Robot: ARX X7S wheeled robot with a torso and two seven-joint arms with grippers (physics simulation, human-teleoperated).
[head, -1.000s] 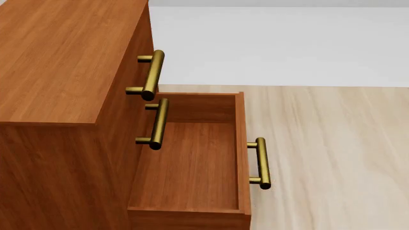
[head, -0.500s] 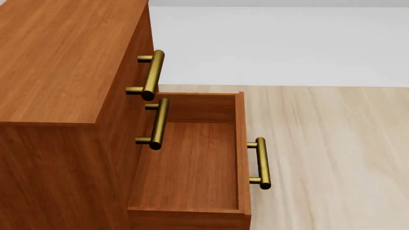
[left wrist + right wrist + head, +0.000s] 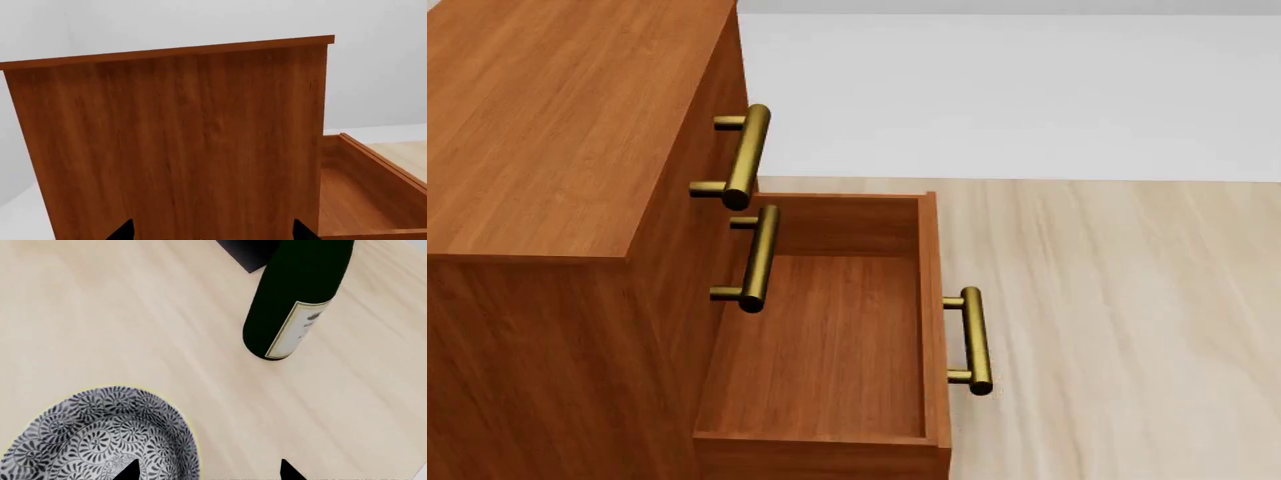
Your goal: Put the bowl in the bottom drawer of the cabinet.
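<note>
Now hovering right gripper (image 3: 208,472), spread and holding nothing, over the bowl (image 3: 100,437) near the wine bottle (image 3: 293,300); bottom drawer (image 3: 827,340) standing open, awaiting it; left gripper (image 3: 210,234) parted, facing the cabinet (image 3: 167,145).

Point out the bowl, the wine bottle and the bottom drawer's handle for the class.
bowl (image 3: 100,440): right wrist view, patterned inside.
wine bottle (image 3: 293,285): right wrist view, dark body above the label.
bottom drawer handle (image 3: 976,340): head view, middle of the brass bar.

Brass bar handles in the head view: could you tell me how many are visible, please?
3. The top handle and middle handle sit on the cabinet's closed upper drawers; the third handle is on the pulled-out bottom drawer. None seems hidden.
</note>
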